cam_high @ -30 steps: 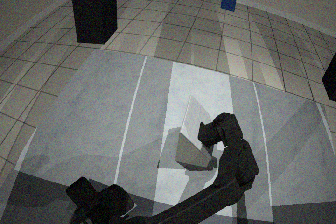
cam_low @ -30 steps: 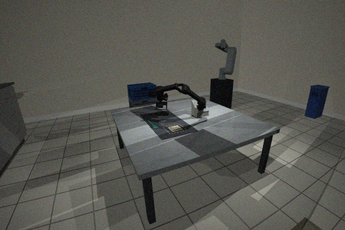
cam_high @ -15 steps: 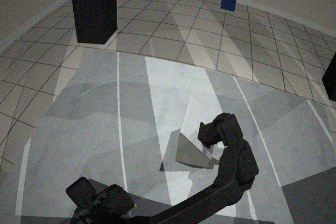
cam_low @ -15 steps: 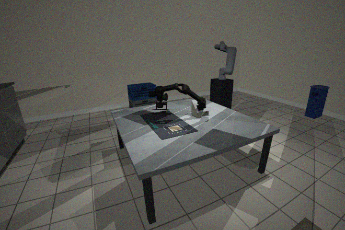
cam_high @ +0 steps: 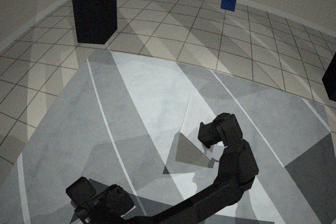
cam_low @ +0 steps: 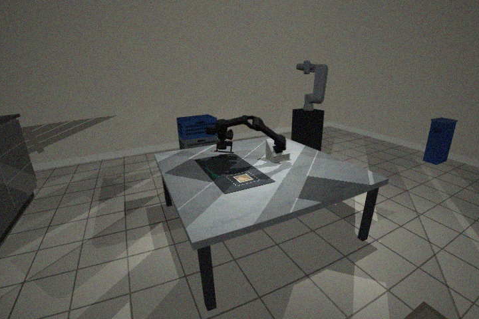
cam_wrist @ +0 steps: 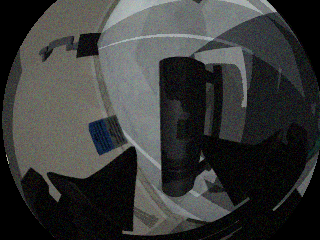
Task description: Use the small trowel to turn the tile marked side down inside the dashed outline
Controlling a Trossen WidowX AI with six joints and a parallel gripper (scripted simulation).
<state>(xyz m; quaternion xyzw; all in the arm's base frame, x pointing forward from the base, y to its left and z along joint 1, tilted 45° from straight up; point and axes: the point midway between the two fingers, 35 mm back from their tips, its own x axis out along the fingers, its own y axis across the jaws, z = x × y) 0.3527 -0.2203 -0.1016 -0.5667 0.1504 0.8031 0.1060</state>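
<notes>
The tile (cam_low: 243,177) lies flat on the dark mat (cam_low: 267,180), inside the dashed outline (cam_low: 241,185). Its upper face looks tan with a pale rim; any mark is too small to read. A teal part shows near the mat's left edge; I cannot tell from it where the trowel is. My gripper (cam_low: 224,150) is above the back of the mat in the exterior view, pointing down, away from the tile; I cannot tell whether it holds anything. A dark cylindrical shape fills the middle of the wrist view; I cannot tell what it is.
A pale angled bracket (cam_high: 191,153) (cam_low: 271,154) stands on the table (cam_high: 75,126) (cam_low: 209,225) beside the arm's base. The arm arches between base and gripper. Blue crates (cam_low: 197,127) (cam_wrist: 101,136) and a grey robot on a black pedestal (cam_low: 307,127) stand beyond the table.
</notes>
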